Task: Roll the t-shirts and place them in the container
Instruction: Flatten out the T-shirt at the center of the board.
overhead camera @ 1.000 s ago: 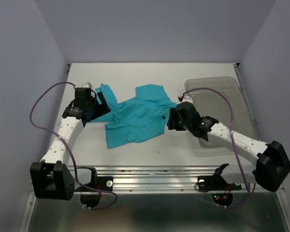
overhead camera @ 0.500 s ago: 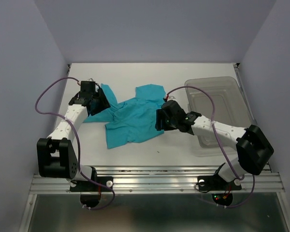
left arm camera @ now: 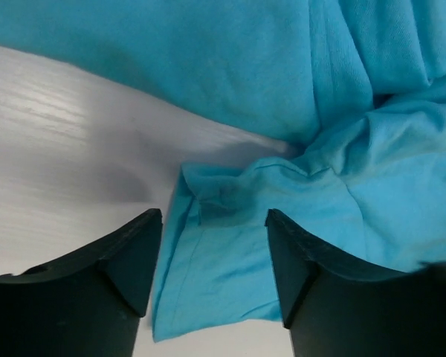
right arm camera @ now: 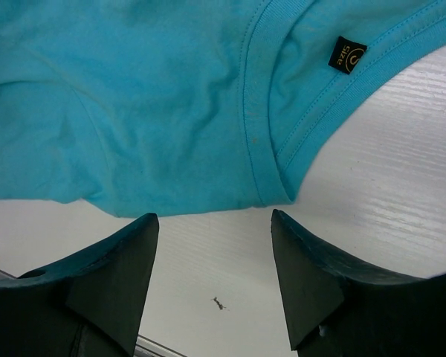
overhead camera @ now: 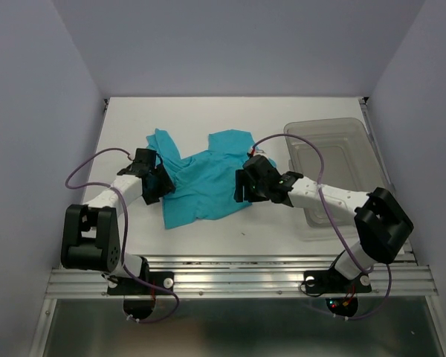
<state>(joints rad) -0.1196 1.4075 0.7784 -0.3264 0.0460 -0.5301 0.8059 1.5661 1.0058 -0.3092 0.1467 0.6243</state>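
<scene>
Soft, thin, floppy t-shirt (overhead camera: 208, 182), so probably best pinched at sleeve hem (left arm camera: 189, 245) and collar (right arm camera: 256, 126), with left end effector (left arm camera: 212, 216) and right end effector (right arm camera: 214, 217) both gaping, holding nothing.

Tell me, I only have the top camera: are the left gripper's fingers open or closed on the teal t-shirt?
Observer: Open. In the left wrist view the left gripper has its fingers apart, with a folded hemmed edge of the teal t-shirt showing between them, not pinched.
Operator: And the right one?
Observer: The right gripper is open too, over bare table just off the shirt's edge by the collar.
Operator: Any label to tell the neck by?
Observer: Yes, a small black tag sits just inside the collar.
</scene>
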